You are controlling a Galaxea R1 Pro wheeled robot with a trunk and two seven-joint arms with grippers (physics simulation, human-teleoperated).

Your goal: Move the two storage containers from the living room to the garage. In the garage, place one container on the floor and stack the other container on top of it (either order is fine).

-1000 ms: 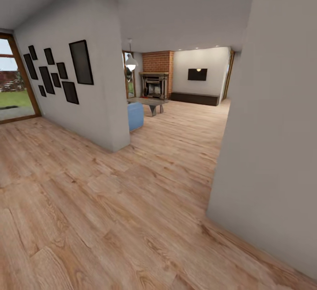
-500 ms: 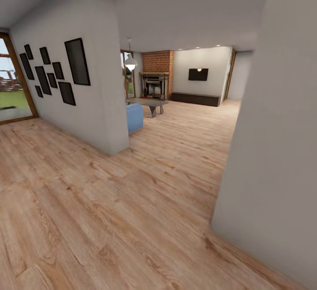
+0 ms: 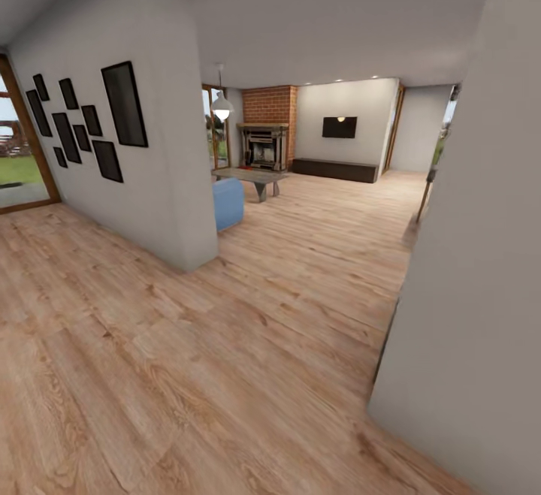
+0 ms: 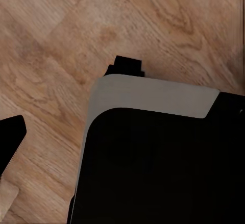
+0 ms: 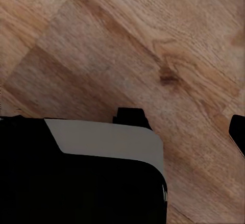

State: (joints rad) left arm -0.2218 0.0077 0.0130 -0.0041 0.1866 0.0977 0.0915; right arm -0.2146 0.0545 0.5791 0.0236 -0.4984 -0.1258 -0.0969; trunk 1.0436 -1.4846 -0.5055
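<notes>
The two storage containers are out of view, and so is the garage. Ahead, past a wall corner, lies the living room [image 3: 323,202] with its light wood plank floor, brick fireplace [image 3: 267,138], light blue sofa end [image 3: 229,203] and long dark low cabinet [image 3: 334,169]. In the left wrist view a dark fingertip [image 4: 10,140] juts in at the frame's edge above the planks, beside my black and grey base [image 4: 153,157]. A dark fingertip [image 5: 238,132] also shows at the edge of the right wrist view, beside the base [image 5: 76,173].
A white wall [image 3: 161,179] hung with several black frames [image 3: 124,104] stands at left, its corner near the sofa. A white wall [image 3: 473,292] rises close at right. A grey coffee table [image 3: 252,175] sits before the fireplace. A glass door [image 3: 15,157] is at far left.
The whole head view has shifted: the right wall's edge has slid rightwards, uncovering more of the living room's right side and a far doorway. The things themselves have not moved.
</notes>
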